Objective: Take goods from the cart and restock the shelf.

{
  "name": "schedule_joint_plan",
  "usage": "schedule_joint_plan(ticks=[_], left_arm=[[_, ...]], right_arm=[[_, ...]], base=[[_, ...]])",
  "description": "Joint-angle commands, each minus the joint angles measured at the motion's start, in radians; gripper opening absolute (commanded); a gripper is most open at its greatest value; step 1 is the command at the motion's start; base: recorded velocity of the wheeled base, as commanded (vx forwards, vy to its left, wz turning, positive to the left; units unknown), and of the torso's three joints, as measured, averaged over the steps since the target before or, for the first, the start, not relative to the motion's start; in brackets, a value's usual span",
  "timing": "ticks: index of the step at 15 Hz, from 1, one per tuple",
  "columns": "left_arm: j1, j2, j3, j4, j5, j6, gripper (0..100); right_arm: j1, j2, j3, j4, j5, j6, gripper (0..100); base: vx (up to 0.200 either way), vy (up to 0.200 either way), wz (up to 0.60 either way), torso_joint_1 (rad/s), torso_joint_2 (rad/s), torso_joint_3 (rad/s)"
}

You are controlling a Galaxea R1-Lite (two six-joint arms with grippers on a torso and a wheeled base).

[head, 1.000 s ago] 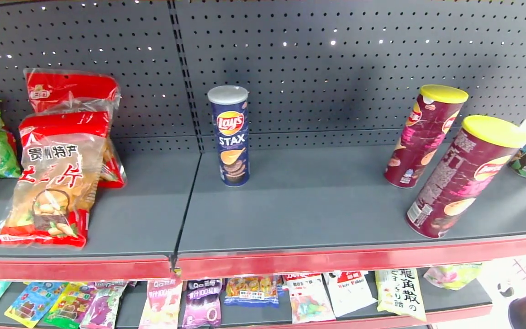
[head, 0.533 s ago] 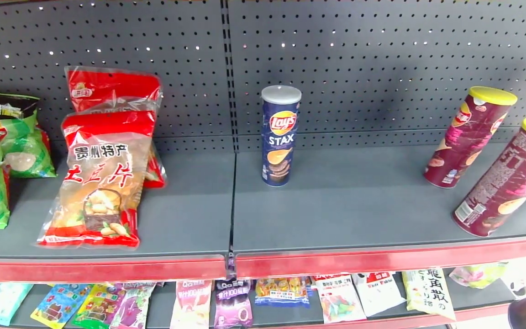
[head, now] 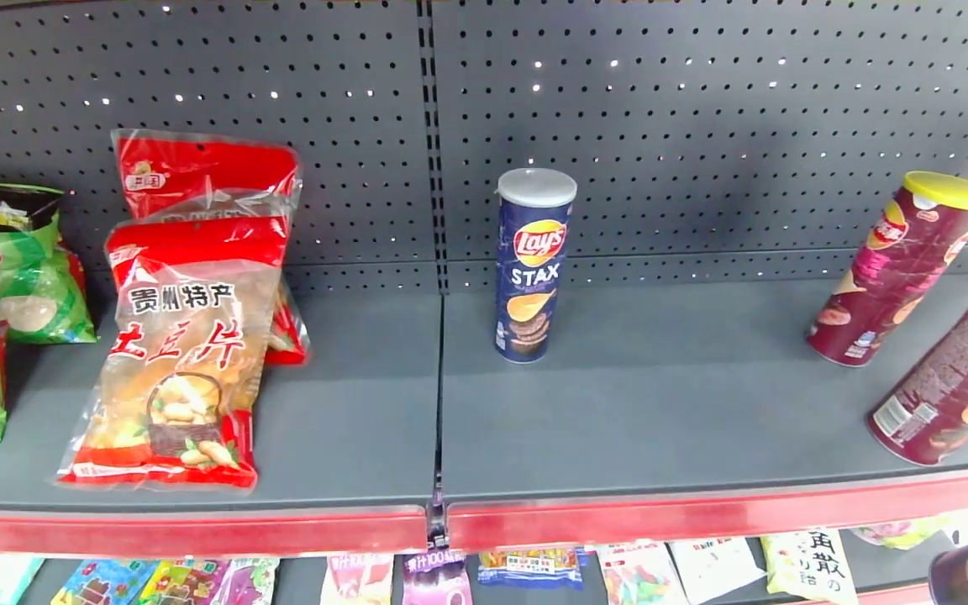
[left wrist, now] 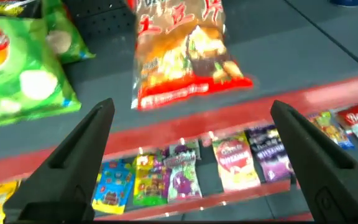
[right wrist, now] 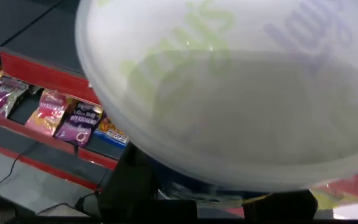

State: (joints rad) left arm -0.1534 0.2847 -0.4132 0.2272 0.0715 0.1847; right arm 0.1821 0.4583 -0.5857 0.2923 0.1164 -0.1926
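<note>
Grey metal shelf (head: 618, 403) is partly stocked: red bags (head: 181, 361) at its left end, maroon cans (head: 900, 269) at its right end, one blue can (head: 534, 269) mid-back, with wide gaps between. Left hand (left wrist: 191, 104) is spread wide and empty before the front edge. Right hand (right wrist: 210, 199) appears closed on a clear-lidded can (right wrist: 229, 93), not yet shelved.

Beyond the left gripper (left wrist: 191, 104) a snack bag (left wrist: 188, 53) lies on the shelf (left wrist: 303, 56), packets (left wrist: 179, 177) below its edge; a can (right wrist: 229, 93) seemingly sits in the right gripper (right wrist: 207, 202).
</note>
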Motion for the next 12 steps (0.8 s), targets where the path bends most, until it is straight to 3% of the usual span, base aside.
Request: schedule_joint_plan(ticks=[1,4,6,9,10,12], left_arm=[[0.000,-0.001,0.001,0.001,-0.001,0.001,100],[-0.012,0.001,0.002,0.001,-0.018,0.029,100],[-0.052,0.027,-0.009,0.000,-0.055,0.073,100],[-0.135,0.246,-0.119,-0.017,-0.197,0.073,100],[-0.135,0.352,-0.168,-0.043,-0.228,0.071,100],[-0.143,0.642,-0.277,-0.259,-0.318,0.067,100]], right_arm=[[0.105,0.003,-0.006,0.001,0.016,-0.027,0],[0.177,0.017,-0.014,0.001,0.019,-0.039,0],[0.197,0.023,-0.014,-0.001,0.031,-0.047,0],[0.206,0.040,-0.016,-0.001,0.055,-0.050,0],[0.206,0.051,-0.020,-0.001,0.058,-0.048,0],[0.206,0.062,-0.016,-0.001,0.057,-0.045,0]], base=[[0.000,0.000,0.00,0.000,0.00,0.000],[0.000,0.000,0.00,0.000,0.00,0.000],[0.000,0.000,0.00,0.000,0.00,0.000],[0.000,0.000,0.00,0.000,0.00,0.000],[0.000,0.000,0.00,0.000,0.00,0.000],[0.000,0.000,0.00,0.000,0.00,0.000]])
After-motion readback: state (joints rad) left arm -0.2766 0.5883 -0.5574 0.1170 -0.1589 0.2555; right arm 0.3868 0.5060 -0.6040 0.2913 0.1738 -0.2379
